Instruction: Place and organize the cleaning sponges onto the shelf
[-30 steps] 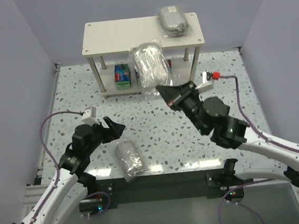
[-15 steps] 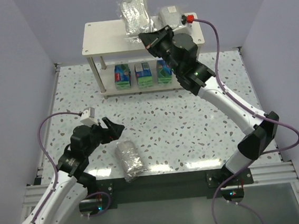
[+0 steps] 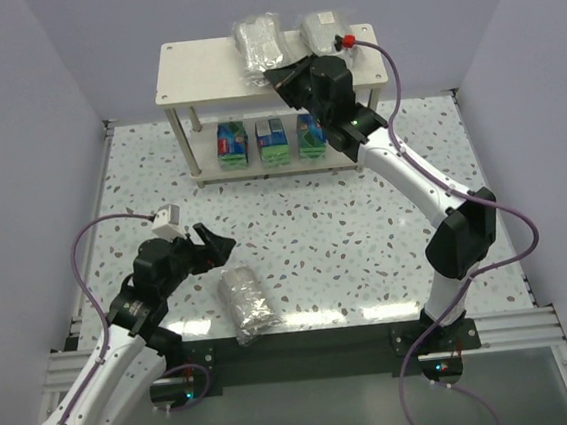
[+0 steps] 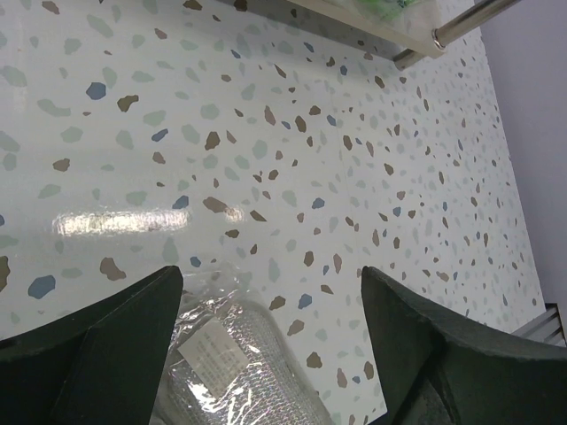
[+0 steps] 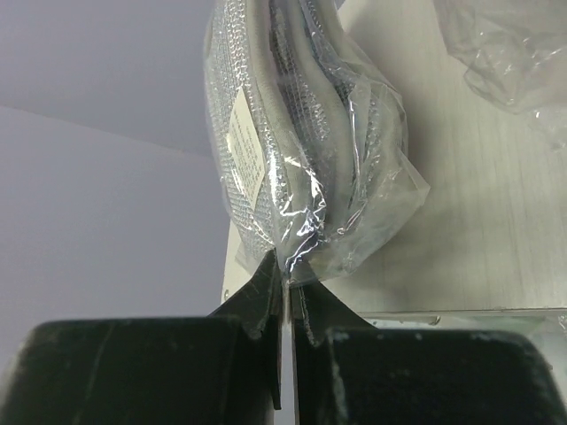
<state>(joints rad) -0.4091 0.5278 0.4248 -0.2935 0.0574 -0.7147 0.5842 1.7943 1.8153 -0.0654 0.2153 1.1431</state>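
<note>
The cream shelf [image 3: 200, 72] stands at the back of the table. My right gripper [image 3: 278, 76] is shut on the plastic wrap of a grey sponge bundle [image 3: 257, 40] [image 5: 292, 133], holding it over the shelf's top board [image 5: 478, 230]. Another wrapped grey bundle [image 3: 321, 30] lies on the top board to its right. Three green-and-blue packs [image 3: 233, 144] [image 3: 272, 140] [image 3: 308, 136] stand side by side on the lower tier. A third grey bundle [image 3: 248, 302] [image 4: 239, 372] lies near the table's front edge, just right of my open left gripper [image 3: 218, 241] [image 4: 270, 305], which hovers over its end.
The speckled table [image 3: 366, 235] spreads between the shelf and the arms. A shelf leg [image 4: 461, 22] and the lower board's corner show at the top of the left wrist view. Purple walls close in the left, right and back sides.
My right arm has swung the held grey bundle from in front of the shelf up and back over its top board. The left arm has stayed still.
</note>
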